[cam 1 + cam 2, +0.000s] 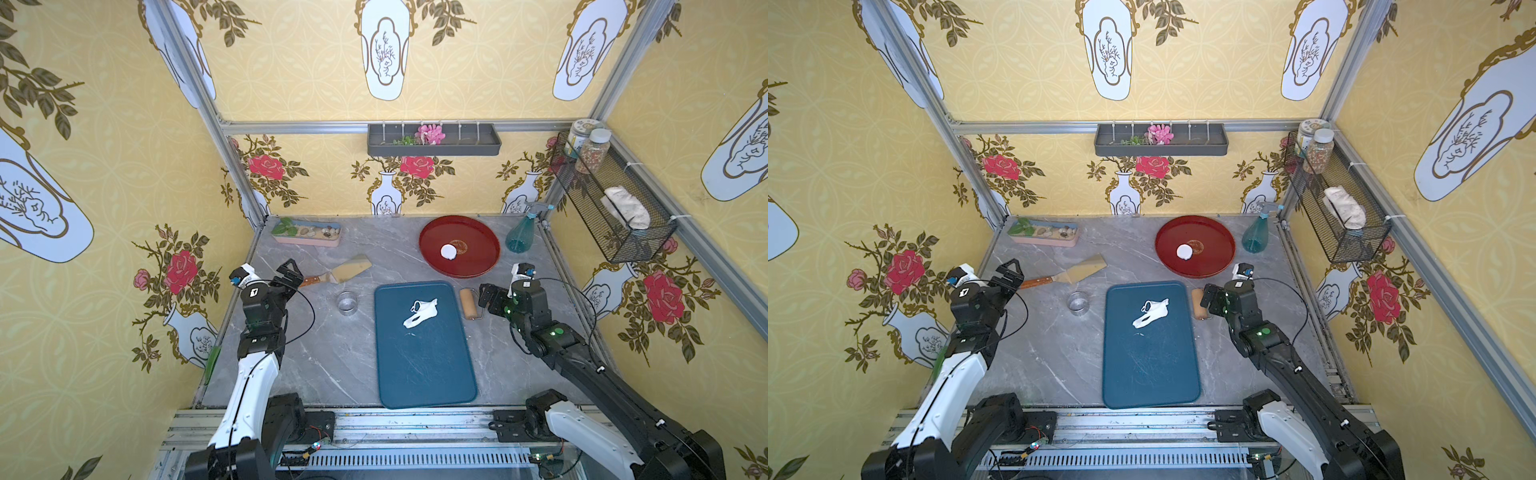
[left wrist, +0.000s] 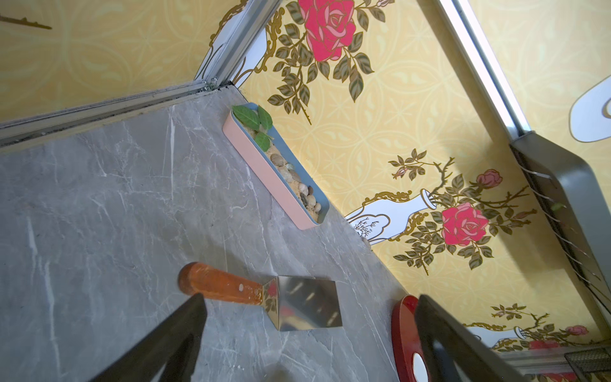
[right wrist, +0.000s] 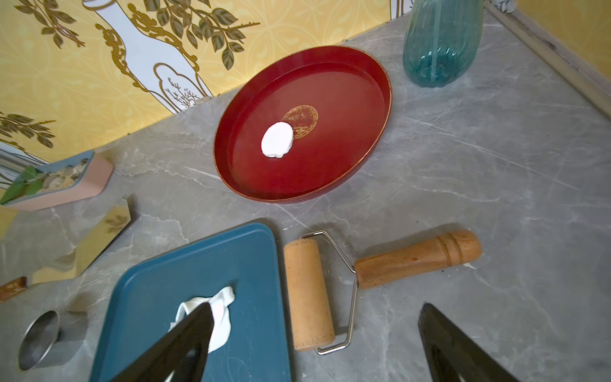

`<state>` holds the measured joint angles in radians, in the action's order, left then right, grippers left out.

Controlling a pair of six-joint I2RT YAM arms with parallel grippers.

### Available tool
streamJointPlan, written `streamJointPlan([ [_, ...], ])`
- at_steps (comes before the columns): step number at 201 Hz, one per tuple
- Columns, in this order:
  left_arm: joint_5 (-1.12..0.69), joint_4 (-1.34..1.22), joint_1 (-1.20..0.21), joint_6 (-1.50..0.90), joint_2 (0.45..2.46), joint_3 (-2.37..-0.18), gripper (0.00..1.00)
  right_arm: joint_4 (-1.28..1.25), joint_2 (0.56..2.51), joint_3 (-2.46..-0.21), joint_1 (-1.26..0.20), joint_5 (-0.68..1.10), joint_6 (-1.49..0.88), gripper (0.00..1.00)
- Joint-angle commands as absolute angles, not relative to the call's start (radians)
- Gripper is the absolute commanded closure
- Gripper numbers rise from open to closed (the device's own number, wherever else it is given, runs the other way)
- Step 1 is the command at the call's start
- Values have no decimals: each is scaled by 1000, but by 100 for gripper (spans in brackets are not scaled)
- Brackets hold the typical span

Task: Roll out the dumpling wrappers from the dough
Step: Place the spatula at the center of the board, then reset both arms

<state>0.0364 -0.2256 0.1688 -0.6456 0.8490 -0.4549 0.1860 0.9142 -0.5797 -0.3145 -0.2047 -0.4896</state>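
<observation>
Dumpling wrapper [image 1: 448,251]: thin, smooth, round white dough disc, lying flat in glossy red round tray [image 1: 478,257]; circular, no long axis. Left gripper [image 1: 291,270], right gripper [image 1: 485,299]: jaws spread wide.

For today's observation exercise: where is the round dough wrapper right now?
In both top views the wrapper lies in the red tray on the far right, against its gold emblem, near the spray bottle.

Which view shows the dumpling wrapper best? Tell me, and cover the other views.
The right wrist view: the dumpling wrapper lies large and unblocked in the red tray. Both top views show it whole but small. The left wrist view catches only a sliver at the frame's edge.
</observation>
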Motion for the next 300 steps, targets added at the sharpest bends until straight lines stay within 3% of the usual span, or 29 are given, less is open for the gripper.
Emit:
streamJointPlan([
  [1,11,-105,169,-599,798,-446,0,226,932,-602,-316,-236,-454,3],
  [40,-24,-63,161,-588,766,-438,0,168,919,-578,-316,-294,-439,3],
  [69,55,-98,112,-528,762,-401,0,99,909,-545,-315,-316,-389,3],
  [139,134,-580,72,-292,742,-155,0,-73,931,-473,-308,-366,-216,3],
  [191,117,-757,71,-88,793,-52,0,-257,937,-391,-296,-419,-115,3],
  [231,81,-970,71,-55,941,-3,0,-377,939,-344,-278,-420,-95,3],
  [285,38,-1168,72,-46,1308,-75,0,-398,910,-317,-260,-420,-80,3],
  [300,55,-1116,74,-52,1288,-82,0,-409,915,-312,-254,-414,-80,3],
])
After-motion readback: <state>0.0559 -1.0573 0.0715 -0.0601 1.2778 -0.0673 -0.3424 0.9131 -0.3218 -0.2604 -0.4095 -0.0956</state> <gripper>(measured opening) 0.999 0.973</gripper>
